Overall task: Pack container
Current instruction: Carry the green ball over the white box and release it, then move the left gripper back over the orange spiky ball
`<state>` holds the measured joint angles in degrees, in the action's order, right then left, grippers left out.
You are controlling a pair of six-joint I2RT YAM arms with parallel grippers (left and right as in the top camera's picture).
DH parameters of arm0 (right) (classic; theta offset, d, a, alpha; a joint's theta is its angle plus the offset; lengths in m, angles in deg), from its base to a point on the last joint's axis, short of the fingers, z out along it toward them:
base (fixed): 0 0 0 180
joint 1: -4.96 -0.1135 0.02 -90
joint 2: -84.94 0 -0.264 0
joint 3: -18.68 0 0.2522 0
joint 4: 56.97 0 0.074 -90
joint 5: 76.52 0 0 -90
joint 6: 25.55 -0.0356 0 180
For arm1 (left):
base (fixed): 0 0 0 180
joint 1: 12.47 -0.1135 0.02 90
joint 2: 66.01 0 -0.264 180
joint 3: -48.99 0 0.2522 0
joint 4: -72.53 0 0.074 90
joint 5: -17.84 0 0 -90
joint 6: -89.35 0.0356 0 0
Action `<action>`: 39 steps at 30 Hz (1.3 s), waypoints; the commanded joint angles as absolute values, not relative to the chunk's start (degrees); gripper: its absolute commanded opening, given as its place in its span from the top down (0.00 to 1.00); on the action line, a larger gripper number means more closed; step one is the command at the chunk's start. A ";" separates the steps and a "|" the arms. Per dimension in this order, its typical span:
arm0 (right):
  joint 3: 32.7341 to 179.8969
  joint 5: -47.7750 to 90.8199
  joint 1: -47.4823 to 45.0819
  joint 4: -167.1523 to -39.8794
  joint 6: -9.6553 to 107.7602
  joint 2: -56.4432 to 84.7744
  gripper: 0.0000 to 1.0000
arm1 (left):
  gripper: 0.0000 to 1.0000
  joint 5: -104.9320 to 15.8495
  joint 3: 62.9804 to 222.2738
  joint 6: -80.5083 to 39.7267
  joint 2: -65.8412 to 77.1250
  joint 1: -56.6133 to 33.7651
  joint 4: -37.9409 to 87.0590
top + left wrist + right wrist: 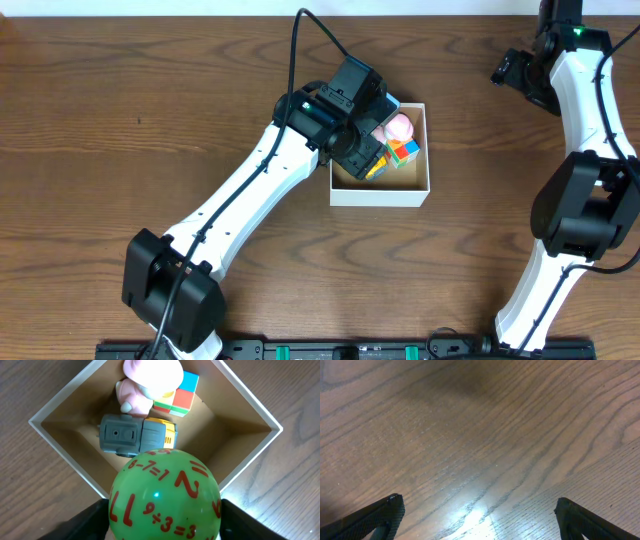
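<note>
The container (381, 194) is a square white-walled box with a brown inside, at the table's middle right; it also shows in the left wrist view (60, 440). Inside lie a pink toy (150, 375), a colourful cube (181, 396) and a grey-and-yellow toy truck (136, 435). My left gripper (165, 520) is opening to let go of a green ball with red numbers (165, 495) above the box's near corner. In the overhead view the left gripper (350, 130) covers the box's left part. My right gripper (477, 515) is open and empty over bare wood, far right at the back (520, 70).
The brown wooden table (120, 120) surrounds the box on all sides. The right arm (590, 180) stands along the right edge. The left arm (240, 220) runs diagonally from the front left to the box.
</note>
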<state>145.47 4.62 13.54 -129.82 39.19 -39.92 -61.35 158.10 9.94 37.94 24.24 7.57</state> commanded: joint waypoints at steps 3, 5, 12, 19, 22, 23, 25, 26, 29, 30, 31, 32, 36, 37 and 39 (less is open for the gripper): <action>145.23 3.85 13.54 -129.89 38.34 -39.29 0.01 | 0.30 -60.76 158.87 10.26 37.72 24.26 7.43; 145.23 3.85 13.54 -129.89 38.34 -39.29 0.01 | 0.30 -60.76 158.87 10.26 37.72 24.26 7.46; 145.23 3.85 13.54 -129.89 38.34 -39.29 0.01 | 0.30 -60.78 158.87 10.26 37.72 24.26 7.94; 145.23 3.85 13.54 -129.89 38.34 -39.29 0.01 | 0.29 -60.78 158.87 10.26 37.72 24.26 8.53; 145.23 3.85 13.54 -129.89 38.34 -39.29 0.01 | 0.22 -60.78 158.87 10.26 37.72 24.26 8.53; 145.23 3.85 13.54 -129.89 38.34 -39.29 0.01 | 0.22 -60.78 158.87 10.26 37.72 24.26 8.53; 145.23 3.85 13.54 -129.89 38.34 -39.29 0.01 | 0.20 -60.78 158.87 10.26 37.72 24.26 8.53; 145.23 3.85 13.54 -129.89 38.34 -39.29 0.01 | 0.19 -60.80 158.87 10.26 37.72 24.26 8.53; 145.23 3.85 13.54 -129.89 38.34 -39.29 0.01 | 0.19 -60.80 158.87 10.26 37.72 24.26 8.79; 145.23 3.85 13.54 -129.89 38.34 -39.29 0.01 | 0.18 -60.87 158.87 10.26 37.72 24.21 9.14; 145.23 3.85 13.54 -129.89 38.34 -39.29 0.01 | 0.18 -61.26 158.87 10.24 37.72 24.19 9.84; 145.23 3.85 13.54 -129.89 38.34 -39.29 0.01 | 0.18 -61.41 158.87 10.26 37.72 24.15 10.14; 145.23 3.85 13.54 -129.89 38.34 -39.29 0.01 | 0.17 -65.00 159.17 10.22 37.15 23.43 12.00; 145.23 3.85 13.54 -129.89 38.34 -39.29 0.01 | 0.16 -66.22 159.33 10.20 36.82 23.12 11.96; 145.23 3.85 13.54 -129.89 38.34 -39.29 0.01 | 0.09 -69.65 159.39 8.71 35.84 22.01 11.94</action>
<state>145.47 4.64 13.54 -129.84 39.19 -39.92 -64.37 158.10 9.76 37.91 23.56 11.91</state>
